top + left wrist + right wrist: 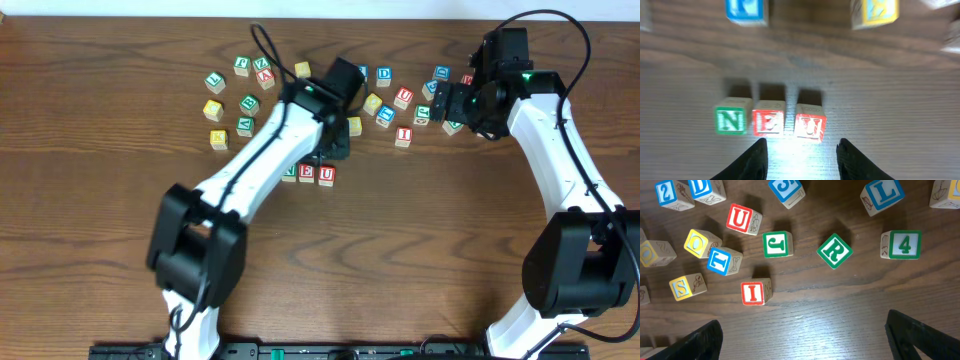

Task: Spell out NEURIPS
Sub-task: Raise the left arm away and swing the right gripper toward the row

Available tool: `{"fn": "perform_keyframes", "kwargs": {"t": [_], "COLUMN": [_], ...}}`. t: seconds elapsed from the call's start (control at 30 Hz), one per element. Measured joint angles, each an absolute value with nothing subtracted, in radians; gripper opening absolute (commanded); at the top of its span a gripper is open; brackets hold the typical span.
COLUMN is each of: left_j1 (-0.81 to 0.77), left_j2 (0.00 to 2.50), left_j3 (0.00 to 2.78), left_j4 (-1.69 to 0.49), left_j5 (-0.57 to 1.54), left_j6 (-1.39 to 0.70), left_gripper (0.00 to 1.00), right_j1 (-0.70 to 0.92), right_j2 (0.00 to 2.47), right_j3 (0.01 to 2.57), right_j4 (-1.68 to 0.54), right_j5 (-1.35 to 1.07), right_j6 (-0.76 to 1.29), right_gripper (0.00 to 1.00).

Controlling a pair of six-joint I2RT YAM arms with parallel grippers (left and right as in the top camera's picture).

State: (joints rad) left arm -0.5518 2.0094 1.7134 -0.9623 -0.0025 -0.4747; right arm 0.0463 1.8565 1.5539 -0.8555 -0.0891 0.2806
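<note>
Green R [834,251] next: right pincer [802,330], spread empty, should twist to match its skewed faces; left pincer [801,145] hangs released.

Bright, even light from above. Glares white on the near table [800,155] in left wrist view; blurs toward far edge.

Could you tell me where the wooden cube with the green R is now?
In the right wrist view, the wooden cube with the green R lies near the middle, between the green J cube on its left and the green 4 cube on its right.
</note>
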Motion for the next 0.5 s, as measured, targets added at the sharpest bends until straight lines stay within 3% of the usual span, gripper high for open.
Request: {"fn": "perform_keyframes", "kwargs": {"t": [0.5], "left_j1": [-0.386], "left_j2": [1.724], "left_j3": [1.713], "left_j4": [-1.005], "left_j5": [-0.049], "left_j6": [-0.384], "left_gripper": [0.44], "right_j1": [0.061], "right_j2": [1.856], "right_j3": [1.554], "right_j4": [-0.873], "right_j5": [-0.089], "right_j6": [0.277], "right_gripper": [0.99]}}
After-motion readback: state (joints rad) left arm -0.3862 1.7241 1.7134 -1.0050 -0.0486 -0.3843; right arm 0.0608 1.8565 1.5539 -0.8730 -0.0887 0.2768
